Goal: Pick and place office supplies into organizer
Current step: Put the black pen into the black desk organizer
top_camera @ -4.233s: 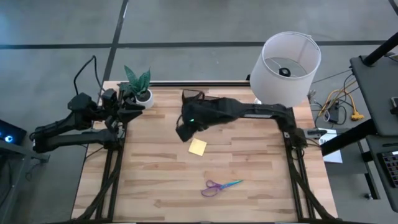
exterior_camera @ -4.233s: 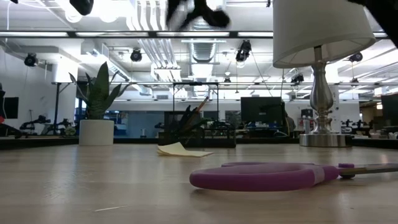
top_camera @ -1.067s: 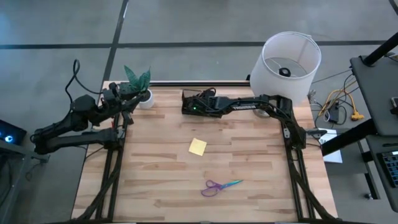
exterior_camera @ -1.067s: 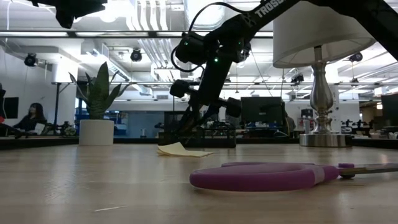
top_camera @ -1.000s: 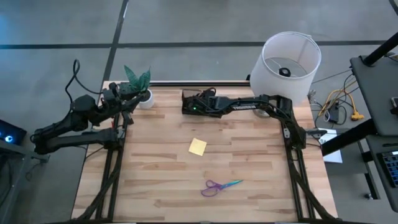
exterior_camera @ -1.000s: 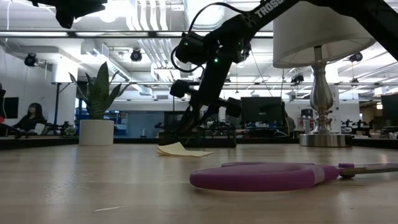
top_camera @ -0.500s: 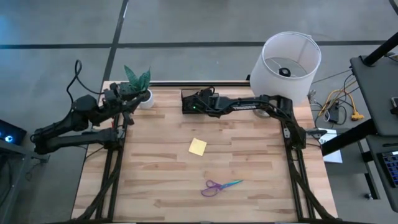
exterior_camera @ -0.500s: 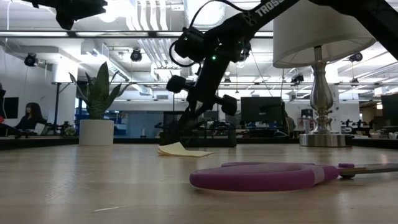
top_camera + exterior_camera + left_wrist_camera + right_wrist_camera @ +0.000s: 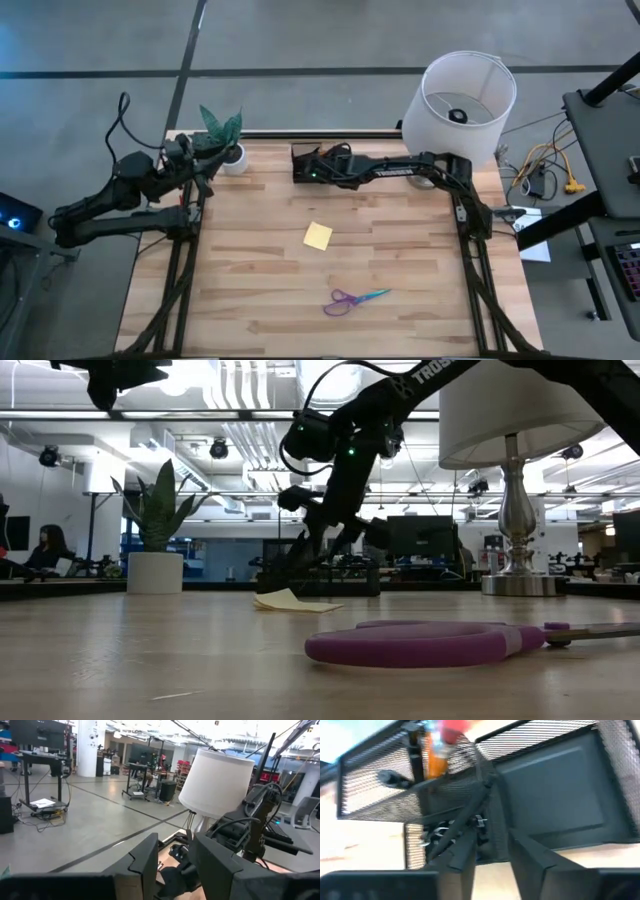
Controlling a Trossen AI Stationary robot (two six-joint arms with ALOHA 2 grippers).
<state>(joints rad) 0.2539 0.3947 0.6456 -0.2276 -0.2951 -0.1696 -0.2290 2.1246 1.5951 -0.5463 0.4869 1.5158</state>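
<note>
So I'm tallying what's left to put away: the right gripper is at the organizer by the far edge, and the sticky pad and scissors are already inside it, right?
Not quite. The right gripper is at the organizer by the far edge, but the sticky pad and scissors lie on the bare table, as the high view shows.

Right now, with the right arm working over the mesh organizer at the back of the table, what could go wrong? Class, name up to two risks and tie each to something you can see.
1. The right pincer sits right at the organizer, its fingers close to the mesh wall; pulling away could snag and drag or tip it, spilling the orange pencil.

2. The lamp stands close beside the right arm; a wide swing toward the sticky-note pad or scissors might bump it.
</note>
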